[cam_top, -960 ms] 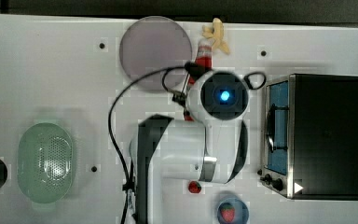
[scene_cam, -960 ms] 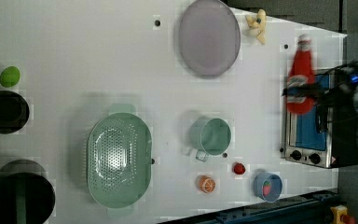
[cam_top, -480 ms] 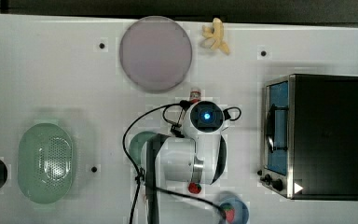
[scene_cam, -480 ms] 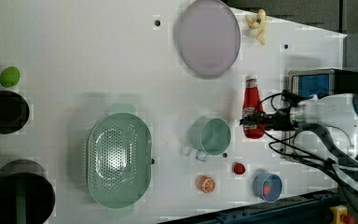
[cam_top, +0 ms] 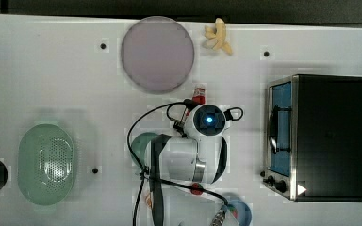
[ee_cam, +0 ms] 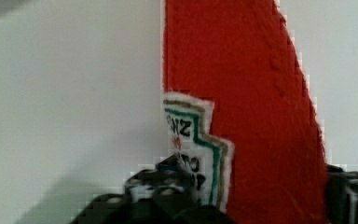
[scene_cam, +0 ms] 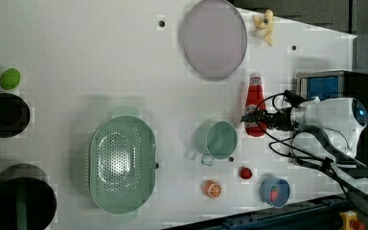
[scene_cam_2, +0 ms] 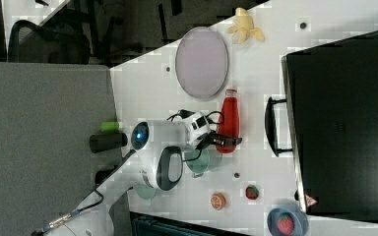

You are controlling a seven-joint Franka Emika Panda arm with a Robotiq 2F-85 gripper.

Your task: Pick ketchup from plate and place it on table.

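ketchup point(scene_cam: 254, 104) now down on table point(scene_cam: 100, 57), just off plate point(scene_cam: 213, 38) | gripper point(scene_cam: 252, 118) lower, jaws around bottle base

You see the white counter point(cam_top: 52, 66) from above, with the lilac-grey plate point(cam_top: 157, 54) bare near its far edge. Just below the plate's rim, the ketchup point(cam_top: 198, 93) pokes out from under the arm's white wrist point(cam_top: 209, 120), its pale tip toward the plate. A banana peel point(cam_top: 218, 37) lies to the top view's right of the plate. The green basket point(cam_top: 46, 164) sits at the top view's left, and the black toaster oven point(cam_top: 320, 136) at its right.
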